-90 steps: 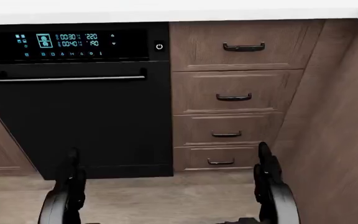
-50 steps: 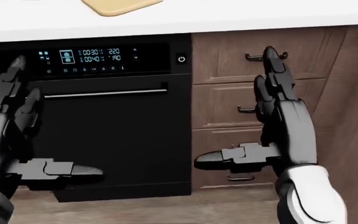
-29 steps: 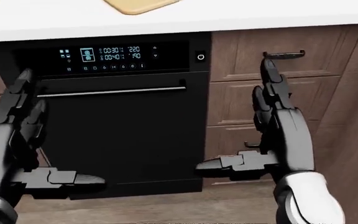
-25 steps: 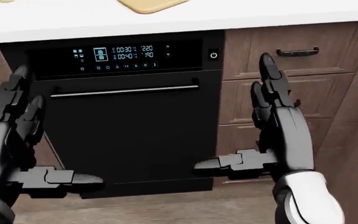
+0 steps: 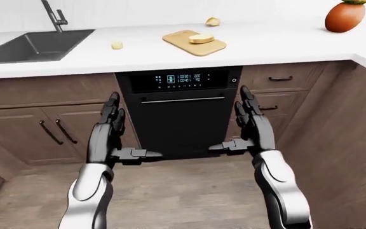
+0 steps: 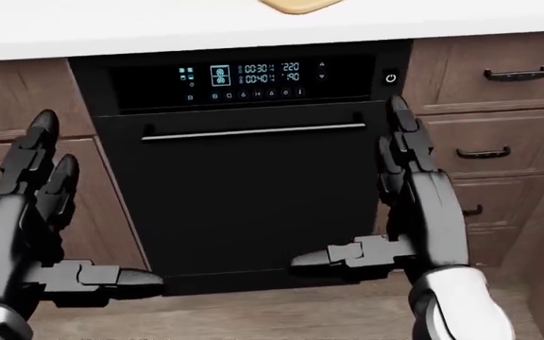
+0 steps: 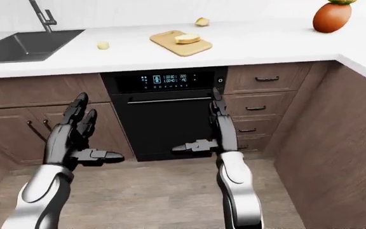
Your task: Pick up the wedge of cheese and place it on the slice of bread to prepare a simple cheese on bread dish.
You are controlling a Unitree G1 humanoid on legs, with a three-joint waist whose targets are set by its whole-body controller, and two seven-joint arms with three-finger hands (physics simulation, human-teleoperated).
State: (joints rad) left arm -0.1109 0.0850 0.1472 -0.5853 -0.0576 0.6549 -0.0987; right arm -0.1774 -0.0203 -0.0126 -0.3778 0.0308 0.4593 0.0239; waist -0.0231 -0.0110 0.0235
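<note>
Left-eye view, cheese wedge [image 5: 213, 21] on counter, well above open hands [image 5: 110, 133]

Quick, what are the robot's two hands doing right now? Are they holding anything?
Left hand: open, fingers spread, holding nothing.
Right hand: open, fingers spread, holding nothing.

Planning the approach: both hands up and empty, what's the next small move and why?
Probably step left along the counter. Both the left robot hand and right robot hand are open, level with the oven, well below the bread on the cutting board; the likely cheese wedge sits to the left of it.
</note>
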